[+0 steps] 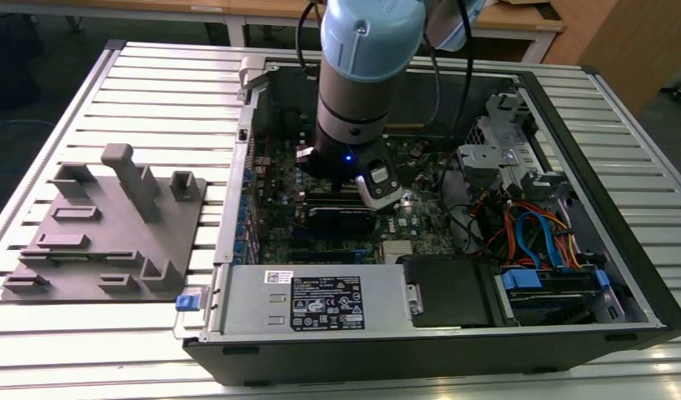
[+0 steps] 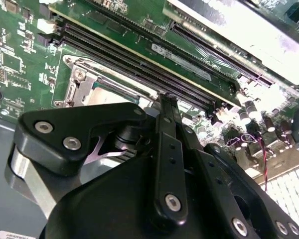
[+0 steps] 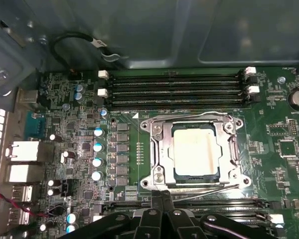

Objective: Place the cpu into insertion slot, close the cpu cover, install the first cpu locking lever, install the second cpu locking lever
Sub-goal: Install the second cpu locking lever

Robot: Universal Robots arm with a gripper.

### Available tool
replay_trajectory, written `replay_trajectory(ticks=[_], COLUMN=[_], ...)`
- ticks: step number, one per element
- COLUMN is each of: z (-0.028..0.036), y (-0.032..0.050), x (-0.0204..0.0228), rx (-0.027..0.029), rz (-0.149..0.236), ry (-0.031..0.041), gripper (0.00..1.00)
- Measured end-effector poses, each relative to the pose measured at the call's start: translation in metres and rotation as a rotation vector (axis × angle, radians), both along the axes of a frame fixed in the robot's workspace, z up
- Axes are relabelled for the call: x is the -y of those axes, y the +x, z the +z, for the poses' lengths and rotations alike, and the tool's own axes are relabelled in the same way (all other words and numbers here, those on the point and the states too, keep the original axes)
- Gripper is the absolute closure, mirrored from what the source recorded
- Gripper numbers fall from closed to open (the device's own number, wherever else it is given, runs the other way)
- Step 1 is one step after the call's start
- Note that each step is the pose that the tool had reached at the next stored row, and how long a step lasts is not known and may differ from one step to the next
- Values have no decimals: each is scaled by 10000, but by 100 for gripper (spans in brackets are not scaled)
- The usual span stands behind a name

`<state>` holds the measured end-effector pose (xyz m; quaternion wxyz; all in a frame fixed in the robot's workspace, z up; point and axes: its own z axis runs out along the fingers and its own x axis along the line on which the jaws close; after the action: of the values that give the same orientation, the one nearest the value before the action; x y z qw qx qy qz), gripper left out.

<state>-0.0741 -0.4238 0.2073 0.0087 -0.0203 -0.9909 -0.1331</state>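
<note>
In the first wrist view the cpu (image 3: 195, 152), a pale silver square, lies in the insertion slot (image 3: 154, 181) on the green motherboard (image 3: 284, 164). The cpu cover (image 3: 162, 149), a silvery frame, lies flat around the chip. One thin wire lever (image 3: 189, 118) runs along the slot's far edge, and another lever (image 3: 209, 189) runs along the edge nearest my gripper (image 3: 162, 196). Its black fingers are together and its tips sit at that nearer lever. The gripper (image 2: 167, 99) hides most of the slot (image 2: 79, 79) in the second wrist view.
The arm (image 1: 357, 100) reaches down into an open computer case (image 1: 607, 208). Long black memory slots (image 3: 174, 89) flank the socket on both sides. A power supply (image 1: 307, 300) and a drive cage with cables (image 1: 540, 233) fill the case's near side. A grey fixture plate (image 1: 96, 242) lies outside, at the exterior view's left.
</note>
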Motion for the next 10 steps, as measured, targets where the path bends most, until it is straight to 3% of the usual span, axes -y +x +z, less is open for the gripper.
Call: replay_trajectory(ticks=[10], z=[-64], y=[-60], x=[4], rx=[-1], rz=[-127], ry=[140], gripper=[90])
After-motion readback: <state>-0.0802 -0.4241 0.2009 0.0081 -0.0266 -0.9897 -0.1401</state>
